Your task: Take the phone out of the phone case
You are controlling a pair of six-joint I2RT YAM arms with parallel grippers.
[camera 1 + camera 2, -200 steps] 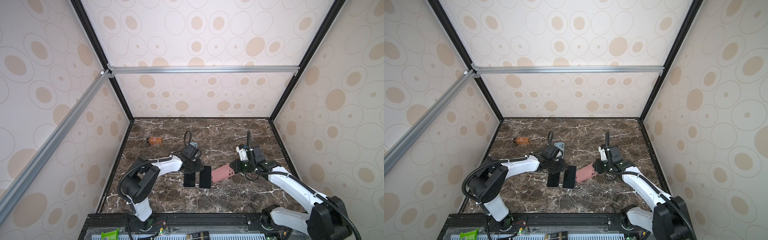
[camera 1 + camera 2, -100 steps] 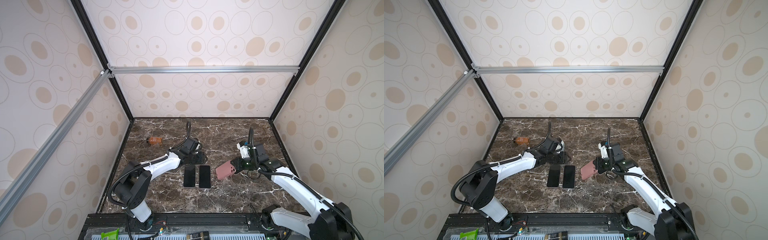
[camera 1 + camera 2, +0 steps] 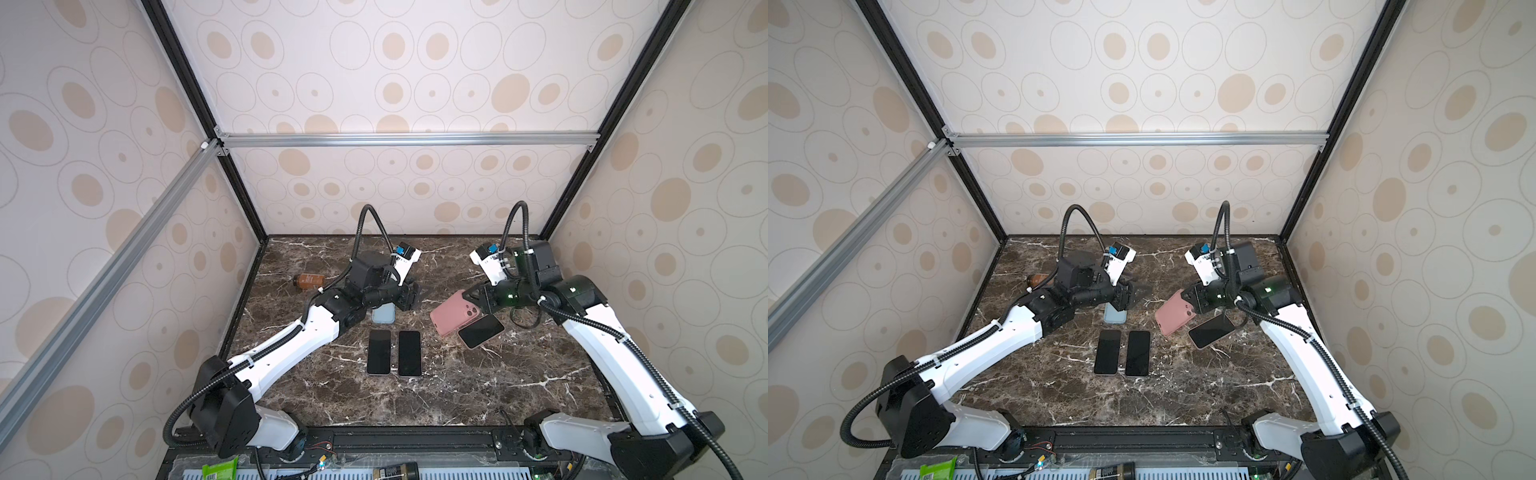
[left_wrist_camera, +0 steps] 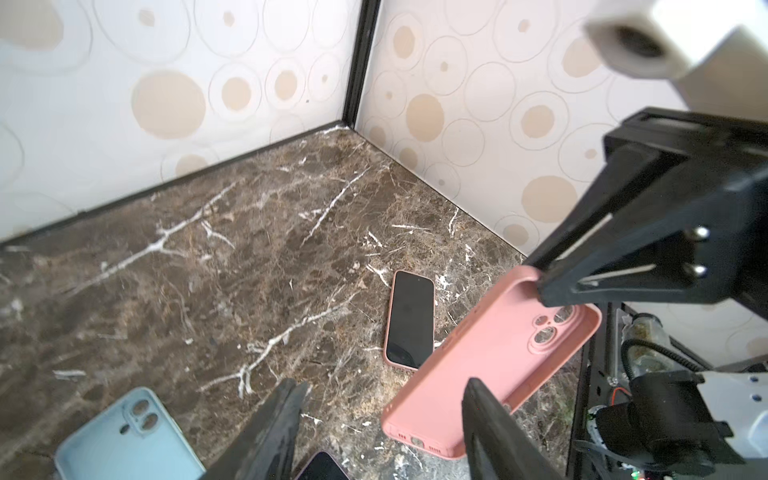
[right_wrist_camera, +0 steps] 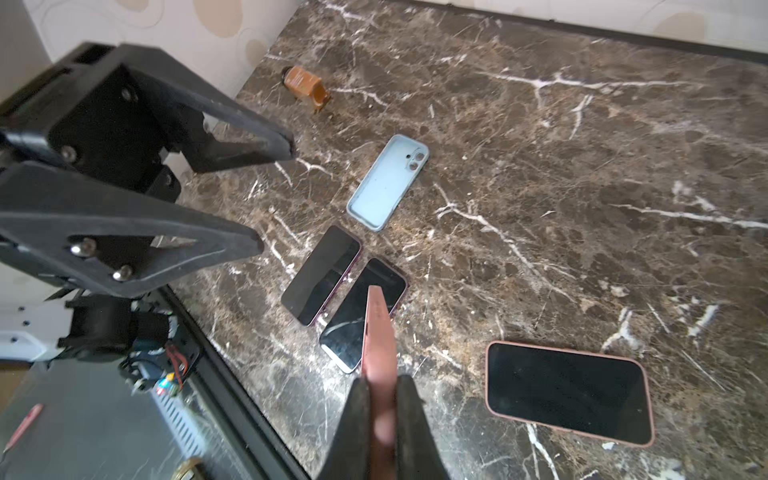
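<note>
My right gripper (image 3: 473,297) (image 5: 380,380) is shut on the camera-hole end of the pink phone case (image 3: 451,316) (image 3: 1173,316) (image 4: 490,365). It holds the case tilted above the table, and the case is empty. The phone (image 3: 481,331) (image 3: 1212,330) (image 5: 567,392), black screen up with a thin pink rim, lies flat on the marble beside and partly under the case. My left gripper (image 3: 409,297) (image 4: 384,384) is open with nothing between its fingers. It hovers left of the pink case, over a light blue case (image 3: 383,315) (image 5: 388,180).
Two more dark-screened phones (image 3: 379,352) (image 3: 409,353) lie side by side in the middle of the table. A small brown bottle (image 3: 308,281) (image 5: 305,85) lies near the back left wall. The enclosure walls ring the marble top.
My left gripper has drawn back from the two middle phones toward the blue case and opened wider. My right gripper has swung the pink case up. The phone now shows beside it.
</note>
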